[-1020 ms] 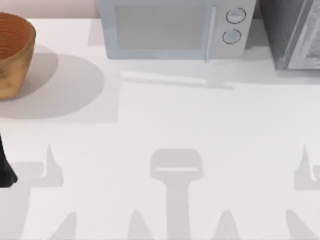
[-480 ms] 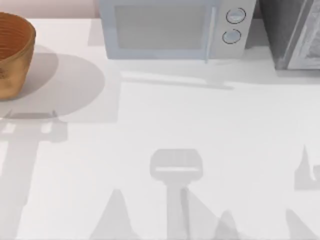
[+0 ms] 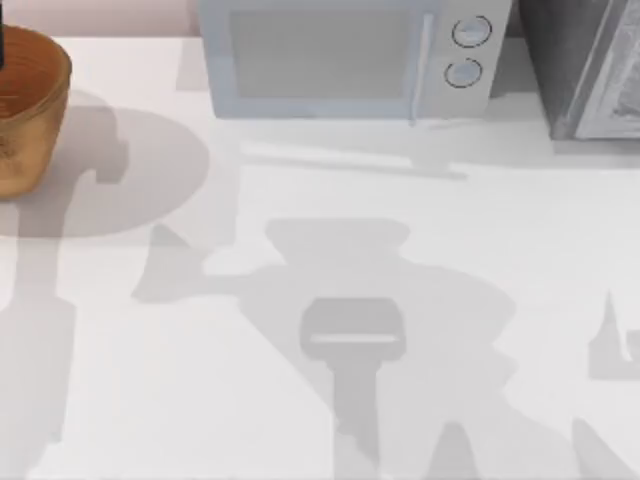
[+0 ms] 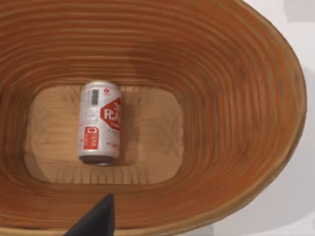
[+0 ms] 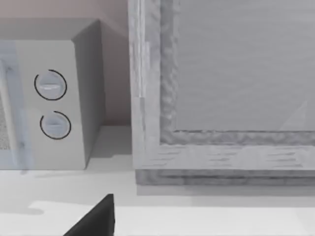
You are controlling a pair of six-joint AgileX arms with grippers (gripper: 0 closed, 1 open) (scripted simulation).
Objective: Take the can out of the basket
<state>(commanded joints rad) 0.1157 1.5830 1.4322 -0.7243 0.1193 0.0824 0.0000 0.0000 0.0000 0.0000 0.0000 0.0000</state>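
The small white-and-red labelled cylindrical can (image 4: pixel 99 123) is seen lying on its side on the floor of the round ribbed orange-brown basket (image 4: pixel 236 98), directly below the left claw (image 4: pixel 96 221), whose opening cannot be told, presumably positioned for a descent.

I saw the round orange-brown woven basket (image 3: pixel 25 110) at the table's (image 3: pixel 400 260) far left edge. The small cylindrical white-and-red labelled can (image 4: pixel 99 123) lay on its side on the basket's floor. A grey box microwave (image 3: pixel 345 58) stood at the back, centre, with a grey cabinet (image 3: pixel 590 65) to its right.
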